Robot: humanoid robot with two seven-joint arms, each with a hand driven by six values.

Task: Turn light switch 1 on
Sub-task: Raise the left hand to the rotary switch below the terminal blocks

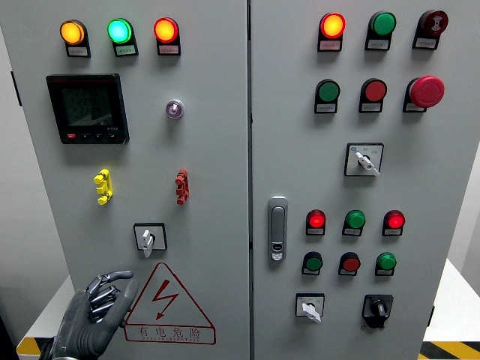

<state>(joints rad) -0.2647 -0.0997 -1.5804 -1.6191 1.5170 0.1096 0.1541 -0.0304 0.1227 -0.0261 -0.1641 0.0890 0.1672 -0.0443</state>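
Note:
A grey control cabinet fills the head view, with two doors. On the left door [210, 172] a small white-handled selector switch [148, 238] sits on a black plate, its handle pointing down. My left hand [105, 296], dark grey, is at the lower left, below and left of that switch and apart from it. Its fingers are relaxed and hold nothing. The right door carries more selector switches: a white one high up [364, 160], another white one low down [310, 307] and a black knob [377, 307]. I cannot read which one is labelled 1.
Lit lamps in orange [73, 32], green [119, 31] and red [166, 30] top the left door, above a black meter [87, 109]. A high-voltage warning triangle [166, 307] is beside my hand. The right door has a latch handle [278, 229], push buttons and a red emergency stop [427, 91].

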